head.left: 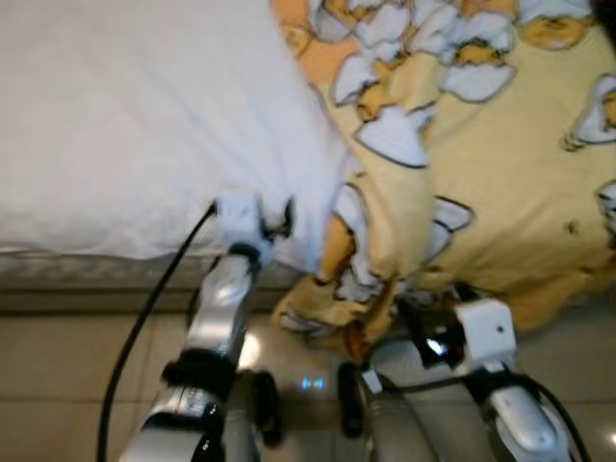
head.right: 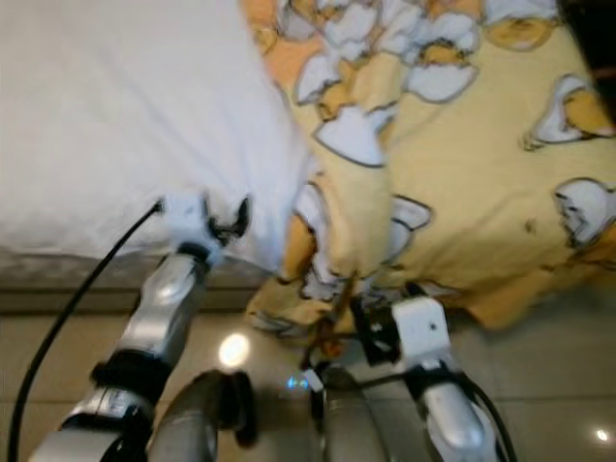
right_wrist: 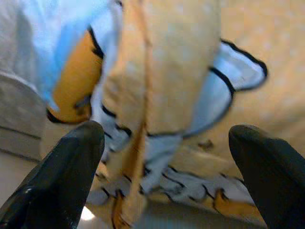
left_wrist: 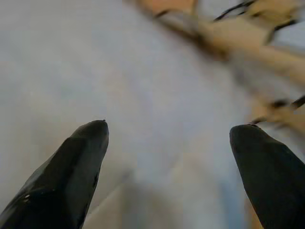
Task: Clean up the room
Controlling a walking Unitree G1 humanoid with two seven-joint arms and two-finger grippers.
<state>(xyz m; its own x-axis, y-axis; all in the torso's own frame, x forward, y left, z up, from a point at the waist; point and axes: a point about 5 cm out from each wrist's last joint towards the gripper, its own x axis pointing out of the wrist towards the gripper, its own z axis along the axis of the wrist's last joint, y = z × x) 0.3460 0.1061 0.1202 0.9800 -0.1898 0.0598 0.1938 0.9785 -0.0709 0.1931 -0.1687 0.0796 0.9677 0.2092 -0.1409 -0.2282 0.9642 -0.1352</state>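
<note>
1. Reaching my left gripper (left_wrist: pixel 167 138) toward the near edge of the white sheet (head.left: pixel 125 125), I am keeping its 2 fingers spread wide, gripping nothing.
2. I am holding my right gripper (right_wrist: pixel 167 138) released too, just beside the yellow blanket (head.left: pixel 500 183), which is hanging off the bed's near side to the right of the sheet, down toward the tiled floor (head.left: pixel 58 385).
</note>
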